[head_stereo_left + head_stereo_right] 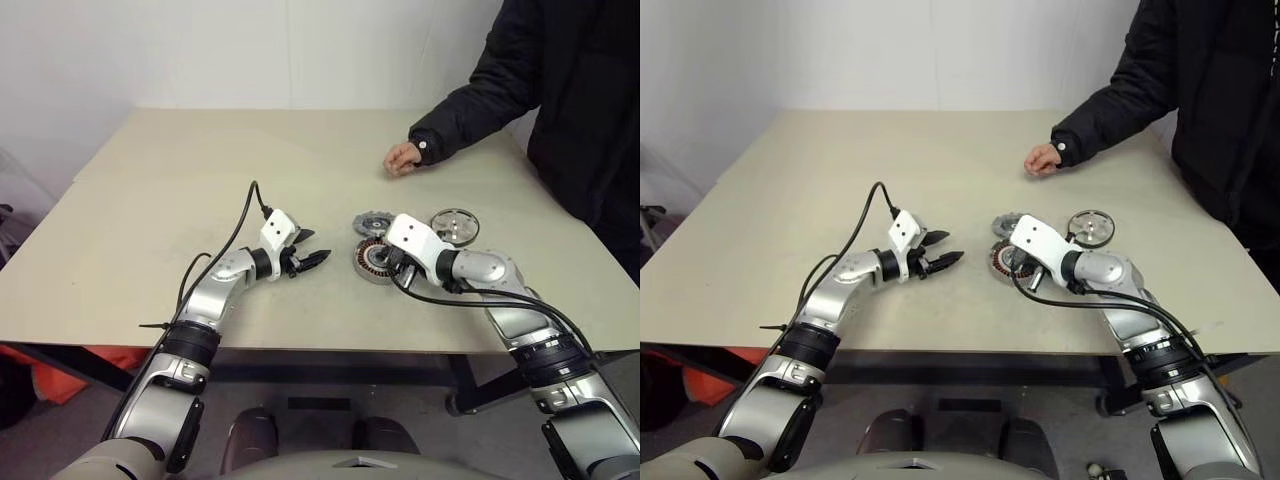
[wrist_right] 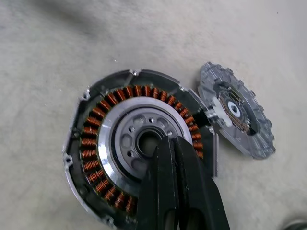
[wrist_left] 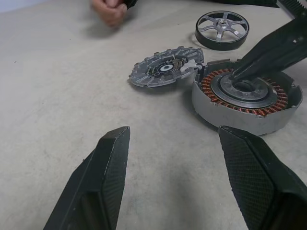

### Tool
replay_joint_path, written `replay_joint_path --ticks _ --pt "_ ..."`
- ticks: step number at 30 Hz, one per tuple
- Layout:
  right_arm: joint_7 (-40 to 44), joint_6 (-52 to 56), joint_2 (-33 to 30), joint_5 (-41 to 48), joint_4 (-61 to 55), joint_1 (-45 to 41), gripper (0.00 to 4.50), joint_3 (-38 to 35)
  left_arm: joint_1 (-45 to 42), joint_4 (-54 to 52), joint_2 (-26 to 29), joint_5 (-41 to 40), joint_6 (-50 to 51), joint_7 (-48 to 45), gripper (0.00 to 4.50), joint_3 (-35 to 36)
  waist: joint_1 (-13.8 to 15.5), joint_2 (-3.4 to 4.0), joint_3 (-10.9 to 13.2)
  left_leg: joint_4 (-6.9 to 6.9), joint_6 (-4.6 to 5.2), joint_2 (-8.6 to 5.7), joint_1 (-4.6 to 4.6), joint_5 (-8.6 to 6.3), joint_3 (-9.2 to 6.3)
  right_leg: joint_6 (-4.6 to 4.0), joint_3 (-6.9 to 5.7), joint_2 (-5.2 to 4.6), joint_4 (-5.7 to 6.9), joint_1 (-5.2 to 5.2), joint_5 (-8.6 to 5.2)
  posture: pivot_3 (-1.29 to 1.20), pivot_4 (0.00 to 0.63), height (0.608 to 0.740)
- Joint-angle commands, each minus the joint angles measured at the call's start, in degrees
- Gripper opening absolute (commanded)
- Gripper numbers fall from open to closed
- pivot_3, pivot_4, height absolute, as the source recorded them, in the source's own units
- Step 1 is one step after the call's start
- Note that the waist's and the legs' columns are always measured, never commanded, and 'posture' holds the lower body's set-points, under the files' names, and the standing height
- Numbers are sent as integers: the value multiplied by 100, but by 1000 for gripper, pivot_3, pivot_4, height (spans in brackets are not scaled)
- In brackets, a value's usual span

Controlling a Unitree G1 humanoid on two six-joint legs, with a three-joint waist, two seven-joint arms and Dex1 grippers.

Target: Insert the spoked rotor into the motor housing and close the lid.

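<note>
Right wrist view: the right gripper (image 2: 165, 146), fingers pressed together and empty, pokes the housing (image 2: 136, 148) centre on the table (image 1: 150, 250). Rotor (image 1: 454, 226) lies beyond, uninserted; fetching it seems next. Left gripper (image 1: 312, 250) gapes empty.

Soft, even light is falling from above, keeping the table (image 1: 150, 250) bright and free of glare. Shadows are staying faint and short under the arms. Copper coils in the housing (image 2: 139, 148) are glinting mildly. The left gripper's fingers (image 3: 103, 182) are looming large and slightly soft up close. The lid (image 2: 237, 117) is showing slight blur.
</note>
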Motion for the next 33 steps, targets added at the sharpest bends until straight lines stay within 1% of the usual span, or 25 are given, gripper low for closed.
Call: replay_joint_path --ticks 1,5,10,13,15,18,20,24,29,32,33 --pt "-54 51 -268 40 -286 -58 42 -381 -77 -88 42 -13 -114 3 3105 30 1 0 0 0 0 0 0 0 0 0 0 0 0 0 0 0 0 740" --pt "-289 88 -366 -41 -74 -76 42 -538 -76 -84 59 -24 -109 -10 3105 35 2 0 0 0 0 1 1 0 0 0 0 0 0 0 0 0 0 740" --pt "-1070 398 -72 -186 473 -260 42 -739 -70 -106 74 -41 -96 1 3105 50 -7 0 0 0 -1 0 4 0 0 0 0 1 1 0 0 0 0 740" --pt "-1403 786 286 124 624 -398 42 -1077 -52 -139 83 -64 -81 16 3105 77 -11 1 0 1 -1 -1 2 1 1 0 1 1 3 -2 0 0 0 740" --pt "-1486 1066 551 523 652 -474 42 -1446 -21 -167 88 -70 -74 26 3105 82 -11 1 0 0 -1 -1 1 1 1 -1 2 1 3 -4 0 0 0 740" --pt "-1703 1380 763 905 840 -609 42 -1945 35 -214 81 -74 -65 49 3105 78 -5 2 -1 0 0 -1 1 0 1 -1 2 1 3 -4 0 0 0 740" --pt "-1760 1497 804 1063 900 -651 42 -2110 61 -237 76 -77 -60 64 3105 76 5 2 -1 1 0 -2 -1 0 1 -1 2 0 2 -4 0 0 0 740" --pt "-2097 1570 763 1036 964 -772 42 -2237 91 -266 65 -78 -53 79 3105 75 0 2 -1 1 -1 -3 -1 0 1 -1 1 0 2 -4 0 0 0 740" --pt "-2206 1739 714 1223 931 -881 42 -2444 132 -277 47 -68 -68 102 3105 63 -7 4 -1 0 -5 -1 3 3 1 -1 2 1 5 -4 0 0 0 740" --pt "-2616 1782 692 1112 1071 -931 633 -2624 158 -289 36 -69 -70 117 3105 57 -3 4 -1 0 -5 -2 3 3 1 -1 2 1 5 -3 0 0 0 740" --pt "-2749 1795 693 1093 1105 -939 943 -2680 164 -291 34 -70 -70 120 3105 56 -3 4 -1 0 -8 -3 2 4 1 -1 2 0 5 -3 0 0 0 740"
